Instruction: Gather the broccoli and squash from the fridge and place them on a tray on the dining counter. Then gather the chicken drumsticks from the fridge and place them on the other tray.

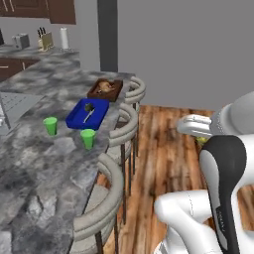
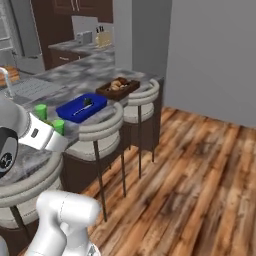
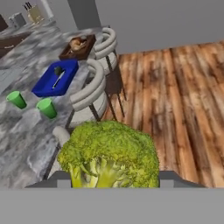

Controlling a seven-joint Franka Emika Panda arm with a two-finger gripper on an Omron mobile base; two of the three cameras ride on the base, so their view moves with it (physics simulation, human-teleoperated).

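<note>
In the hand view my gripper [image 3: 116,179] is shut on the broccoli [image 3: 109,153], a lumpy green-yellow head that sits between the two fingertips [image 3: 63,180]. It hangs over the wooden floor beside the dining counter [image 1: 34,168]. The blue tray [image 1: 88,113] [image 2: 81,107] [image 3: 57,78] lies on the counter ahead, holding a small dark piece and a thin pale thing; whether that is the squash I cannot tell. Beyond it the brown wooden tray [image 1: 105,89] [image 2: 117,87] [image 3: 78,46] holds tan chicken drumsticks [image 3: 78,43]. The fridge is partly in view at the upper left of the right base view.
Two green cups [image 1: 50,125] [image 1: 88,138] stand on the counter near the blue tray. Three round-backed stools [image 1: 101,198] [image 1: 124,126] line the counter's edge. A sink [image 1: 12,106] is at the left. Open wooden floor [image 2: 200,165] lies to the right.
</note>
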